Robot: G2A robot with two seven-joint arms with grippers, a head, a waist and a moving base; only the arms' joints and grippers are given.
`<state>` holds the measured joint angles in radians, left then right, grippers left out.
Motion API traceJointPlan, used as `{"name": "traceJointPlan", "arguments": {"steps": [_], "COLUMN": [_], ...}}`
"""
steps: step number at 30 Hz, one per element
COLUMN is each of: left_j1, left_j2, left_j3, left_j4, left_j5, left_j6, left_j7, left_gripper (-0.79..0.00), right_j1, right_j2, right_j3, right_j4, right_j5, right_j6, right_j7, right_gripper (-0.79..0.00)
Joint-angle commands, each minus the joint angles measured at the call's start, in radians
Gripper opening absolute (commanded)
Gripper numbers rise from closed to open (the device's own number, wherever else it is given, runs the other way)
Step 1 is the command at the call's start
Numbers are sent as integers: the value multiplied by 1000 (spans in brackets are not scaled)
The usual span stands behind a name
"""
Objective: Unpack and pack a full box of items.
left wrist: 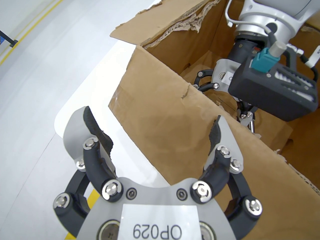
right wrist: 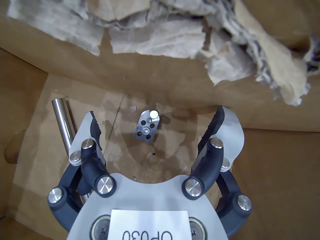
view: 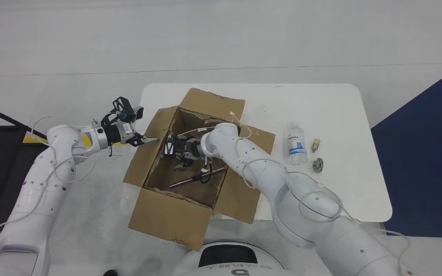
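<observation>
One open cardboard box (view: 173, 207) on a white worktop (view: 345, 110), flaps folded outward, likely to keep the inside free for reaching. Deep inside it, right fingers (right wrist: 95, 128) spread wide, pinching nothing, aimed down at the box floor. Between those fingers, a little beyond the tips: one small metal block (right wrist: 147, 127) with holes, lying flat, probably the next thing to lift out. Just beside one finger, on its outer side: one shiny metal rod (right wrist: 62, 123), also flat on the floor. Farther beyond the tips: the ragged, torn cardboard edge of the box itself. Outside the box, left fingers (left wrist: 98, 133) likewise spread and empty, poised just before the outer wall, seemingly held in reserve. Well apart from both pairs of fingers, on the worktop past the box: one clear bottle (view: 295, 143) lying down, one small pale part (view: 315, 144) and one small round part (view: 318, 164), apparently unpacked already.
</observation>
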<state>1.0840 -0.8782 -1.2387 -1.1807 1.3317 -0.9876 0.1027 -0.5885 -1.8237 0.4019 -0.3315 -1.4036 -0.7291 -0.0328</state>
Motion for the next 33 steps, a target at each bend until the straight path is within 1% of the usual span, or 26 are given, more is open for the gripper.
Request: {"name": "traceJointPlan", "arguments": {"steps": [1, 5, 9, 10, 11, 12, 13, 17, 20, 24, 28, 29, 33], "left_j1": [0, 0, 0, 0, 0, 0, 0, 0, 0, 0, 0, 0, 0], "left_j2": [0, 0, 0, 0, 0, 0, 0, 0, 0, 0, 0, 0, 0], "left_j3": [0, 0, 0, 0, 0, 0, 0, 0, 0, 0, 0, 0, 0], "left_j4": [0, 0, 0, 0, 0, 0, 0, 0, 0, 0, 0, 0, 0], "left_j5": [0, 0, 0, 0, 0, 0, 0, 0, 0, 0, 0, 0, 0], "left_j6": [0, 0, 0, 0, 0, 0, 0, 0, 0, 0, 0, 0, 0], "left_j7": [0, 0, 0, 0, 0, 0, 0, 0, 0, 0, 0, 0, 0], "left_gripper": [0, 0, 0, 0, 0, 0, 0, 0, 0, 0, 0, 0, 0], "right_j1": [-4, -7, 1, 4, 6, 5, 4, -6, -12, -19, -21, -19, -13], "right_j2": [2, 3, 9, 11, 14, 17, 19, 21, 24, 25, 21, 18, 5], "right_j3": [3, 9, 28, 33, 38, 42, 46, 54, 57, 60, 62, 63, 65], "right_j4": [-10, -24, -31, -34, -37, -41, -45, -74, -86, -98, -94, -90, -67], "right_j5": [4, 13, 26, 31, 35, 39, 44, 63, 69, 73, 81, 86, 110], "right_j6": [-13, -20, 27, 28, 25, 24, 20, -4, -38, -51, -54, -57, -74], "right_j7": [12, 52, 74, 80, 86, 94, 107, 181, 201, 217, 248, 260, 303], "right_gripper": [-46, -132, -126, -139, -157, -157, -139, -151, -206, -289, -394, -385, -409]}}
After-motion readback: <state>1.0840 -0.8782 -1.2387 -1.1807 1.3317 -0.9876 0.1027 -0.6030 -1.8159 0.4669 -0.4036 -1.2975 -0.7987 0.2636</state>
